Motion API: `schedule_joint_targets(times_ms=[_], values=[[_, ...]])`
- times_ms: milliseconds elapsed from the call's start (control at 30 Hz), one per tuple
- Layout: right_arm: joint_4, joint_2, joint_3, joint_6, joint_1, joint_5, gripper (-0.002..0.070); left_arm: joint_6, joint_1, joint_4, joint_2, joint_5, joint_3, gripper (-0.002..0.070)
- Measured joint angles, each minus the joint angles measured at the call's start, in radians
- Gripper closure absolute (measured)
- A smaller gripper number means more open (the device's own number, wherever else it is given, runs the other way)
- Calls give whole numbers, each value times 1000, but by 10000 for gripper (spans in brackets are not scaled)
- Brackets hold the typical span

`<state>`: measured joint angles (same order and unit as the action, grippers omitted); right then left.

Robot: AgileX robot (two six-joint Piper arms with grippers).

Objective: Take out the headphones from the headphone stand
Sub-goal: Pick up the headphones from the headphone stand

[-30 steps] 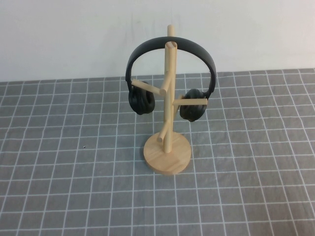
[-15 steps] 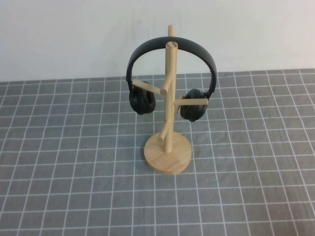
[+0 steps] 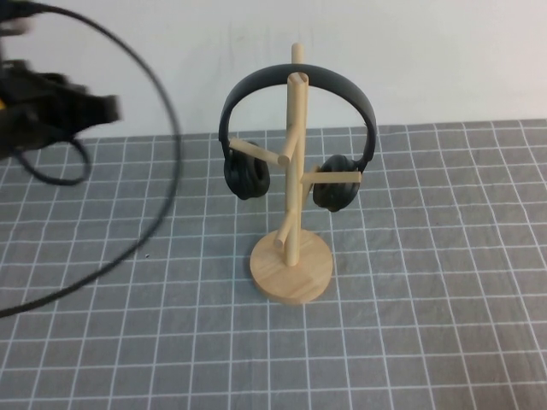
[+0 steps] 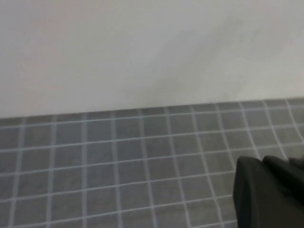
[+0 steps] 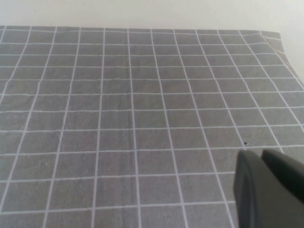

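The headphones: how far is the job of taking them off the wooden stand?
Nothing looks done yet: the headphones hang by their headband on the headphone stand, one ear cup on each side of the post. In hand: the left gripper is high at the far left, apart from them. The right gripper shows only in its wrist view, over bare mat. Reaching, gripping and lifting off remain.

From my seat I see the table [image 3: 444,342] covered by a grey cloth ruled with a white grid. The headphone stand [image 3: 291,266] sits on it by its round wooden base, near the middle. A thin black cable [image 3: 128,248] loops over the left side; I cannot tell whether it touches the cloth. A small dark speck [image 3: 147,255] marks the cloth beside that loop.

The left gripper [image 3: 51,107] hangs above the table's far left corner; the right gripper [image 5: 270,190] shows only in its wrist view over bare cloth.
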<state>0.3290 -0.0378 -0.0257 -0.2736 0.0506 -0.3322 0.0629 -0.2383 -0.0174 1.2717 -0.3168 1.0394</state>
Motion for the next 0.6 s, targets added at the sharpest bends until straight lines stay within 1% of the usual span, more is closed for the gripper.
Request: schedule_joint_targets(times_ms=[67, 233, 300, 367, 467, 533, 567, 600], values=[[0, 0, 0, 0, 0, 0, 682, -45, -57, 0, 38, -5, 34, 681], [0, 0, 0, 0, 0, 0, 682, -194, -163, 0, 81, -6, 63, 680], [0, 0, 0, 0, 0, 0, 682, -278, -195, 0, 92, -6, 64, 657], [0, 0, 0, 0, 0, 0, 682, -348, -226, 0, 108, 7, 64, 582], [0, 0, 0, 0, 0, 0, 682, -402, -259, 17, 137, 75, 64, 396], [0, 0, 0, 0, 0, 0, 682, -414, -272, 30, 155, 125, 64, 289], [0, 0, 0, 0, 0, 0, 682, -418, -277, 33, 168, 154, 64, 249], [0, 0, 0, 0, 0, 0, 682, -418, -279, 37, 178, 178, 64, 226]])
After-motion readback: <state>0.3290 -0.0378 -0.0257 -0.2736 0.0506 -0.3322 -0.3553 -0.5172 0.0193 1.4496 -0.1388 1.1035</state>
